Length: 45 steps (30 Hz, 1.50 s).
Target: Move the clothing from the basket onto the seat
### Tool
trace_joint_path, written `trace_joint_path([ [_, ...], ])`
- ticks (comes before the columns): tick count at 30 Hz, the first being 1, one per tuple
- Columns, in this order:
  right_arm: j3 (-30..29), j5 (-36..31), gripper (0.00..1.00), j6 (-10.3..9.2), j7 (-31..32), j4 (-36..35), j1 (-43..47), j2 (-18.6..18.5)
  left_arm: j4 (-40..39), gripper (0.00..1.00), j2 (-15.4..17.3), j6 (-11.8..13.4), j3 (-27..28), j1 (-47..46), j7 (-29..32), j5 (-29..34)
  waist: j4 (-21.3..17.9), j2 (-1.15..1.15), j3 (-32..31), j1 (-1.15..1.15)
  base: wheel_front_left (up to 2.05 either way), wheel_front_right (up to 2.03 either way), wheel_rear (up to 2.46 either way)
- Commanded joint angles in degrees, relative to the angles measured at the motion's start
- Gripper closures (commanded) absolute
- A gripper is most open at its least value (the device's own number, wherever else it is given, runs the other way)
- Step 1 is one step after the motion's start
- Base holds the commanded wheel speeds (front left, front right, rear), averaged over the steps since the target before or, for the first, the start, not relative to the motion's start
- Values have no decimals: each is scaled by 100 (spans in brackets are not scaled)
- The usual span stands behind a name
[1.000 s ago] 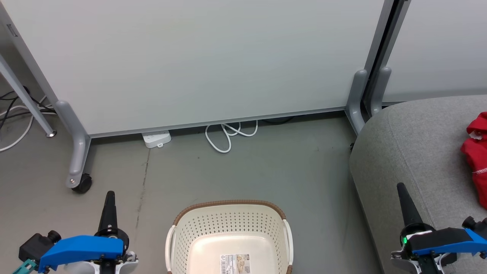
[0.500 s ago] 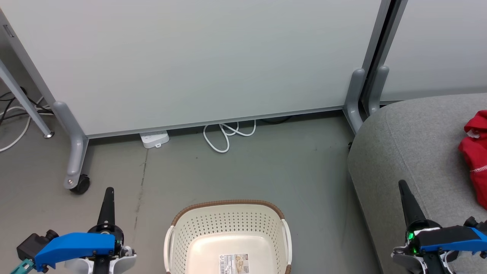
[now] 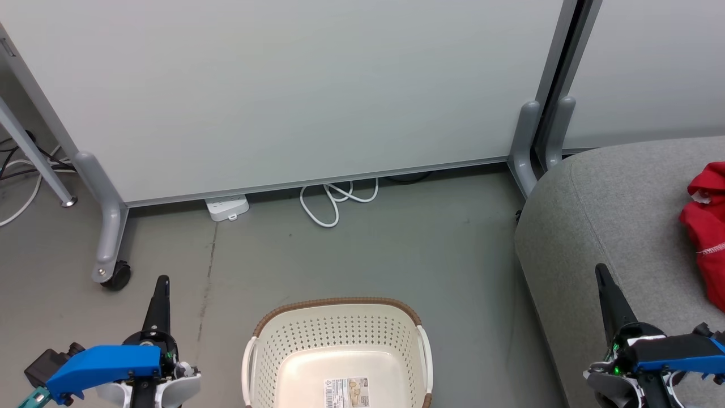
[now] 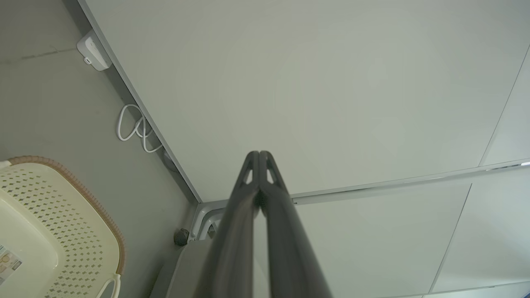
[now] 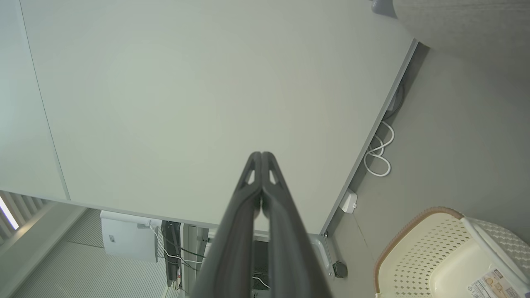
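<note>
The cream basket [image 3: 338,331] with its brown rim stands on the floor at the bottom centre, holding nothing but a paper label on its bottom; it also shows in the left wrist view [image 4: 54,231] and the right wrist view [image 5: 418,252]. Red clothing [image 3: 707,226] lies on the grey seat [image 3: 612,221] at the right edge. My left gripper [image 3: 162,282] is shut to the left of the basket, with nothing in it [image 4: 259,155]. My right gripper [image 3: 600,271] is shut over the seat's front part, also holding nothing [image 5: 261,155].
A pale partition wall [image 3: 294,85] on grey wheeled feet [image 3: 110,255] stands behind the basket. A white power strip [image 3: 227,207] and a coiled white cable [image 3: 334,201] lie at its base. Cables and a metal leg [image 3: 34,153] are at far left.
The whole head picture has drifted slightly, so the camera moved. Both grippers sit a little higher in the view; both stay shut.
</note>
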Motion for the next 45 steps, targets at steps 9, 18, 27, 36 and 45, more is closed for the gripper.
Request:
trace_joint_path([
  [9,-46,509,100,2,138,-44,-96,14,-47,100,9,-50,77,-137,137,-516,-29,0,6,0,0,0,0],
  [18,-80,873,100,2,228,-48,-113,19,-51,100,10,-61,102,-146,231,-888,-55,0,10,0,0,0,0],
  [27,-103,1142,100,2,307,-50,-128,21,-52,100,9,-60,130,-162,304,-1166,-77,0,15,0,0,0,0],
  [36,-101,1139,100,2,307,-50,-120,21,-51,100,9,-50,129,-161,304,-1166,-77,0,15,0,0,0,0],
  [45,-100,1138,100,2,306,-50,-119,21,-51,100,9,-50,128,-161,304,-1167,-77,0,15,0,0,0,0],
])
